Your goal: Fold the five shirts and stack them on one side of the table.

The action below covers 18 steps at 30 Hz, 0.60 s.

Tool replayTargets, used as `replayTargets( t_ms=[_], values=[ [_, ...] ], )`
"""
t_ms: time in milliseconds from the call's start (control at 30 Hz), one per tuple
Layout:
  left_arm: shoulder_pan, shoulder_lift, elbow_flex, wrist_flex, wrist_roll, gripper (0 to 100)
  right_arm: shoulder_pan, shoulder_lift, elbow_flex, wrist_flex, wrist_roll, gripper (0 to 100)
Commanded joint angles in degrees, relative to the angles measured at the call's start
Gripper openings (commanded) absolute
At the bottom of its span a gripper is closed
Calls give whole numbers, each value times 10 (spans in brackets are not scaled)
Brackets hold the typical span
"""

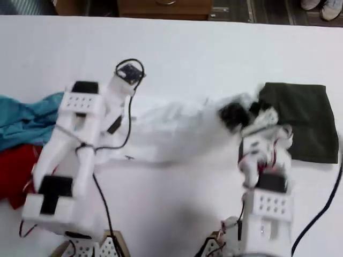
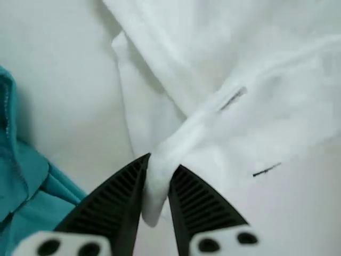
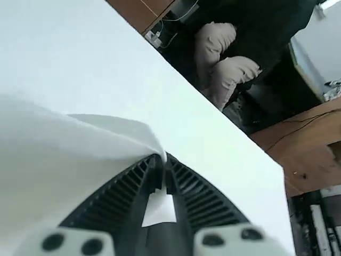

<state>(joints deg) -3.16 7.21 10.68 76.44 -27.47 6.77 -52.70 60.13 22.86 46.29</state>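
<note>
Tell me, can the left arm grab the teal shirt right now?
Probably not yet. The left gripper is shut on the white shirt, so it would have to let go first. The teal shirt lies close beside it with nothing between them.

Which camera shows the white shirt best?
The high view: the white shirt lies stretched between both arms. The left wrist view shows a fold pinched in the left end effector, the right an edge in the right end effector.
</note>
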Motion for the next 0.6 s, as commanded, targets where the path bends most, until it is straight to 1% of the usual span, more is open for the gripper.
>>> replayTargets(
  t_ms=[0, 67, 133, 200, 267, 367, 567],
  values=[
    [-4, 58, -124, 32, 25, 21, 0, 183, -252, 81, -61, 20],
    [-4, 80, -190, 69, 26, 21, 13, 276, -356, 151, -77, 20],
    [-5, 96, -247, 106, 26, 21, 18, 357, -429, 225, -86, 20],
    [-2, 109, -283, 140, 26, 21, 16, 425, -467, 297, -85, 20],
    [9, 126, -299, 167, 25, 21, 7, 480, -478, 342, -85, 20],
    [25, 157, -304, 192, 24, 21, 1, 530, -479, 370, -85, 20],
    [12, 189, -305, 193, 23, 21, -10, 510, -481, 400, -85, 20]
  ],
)
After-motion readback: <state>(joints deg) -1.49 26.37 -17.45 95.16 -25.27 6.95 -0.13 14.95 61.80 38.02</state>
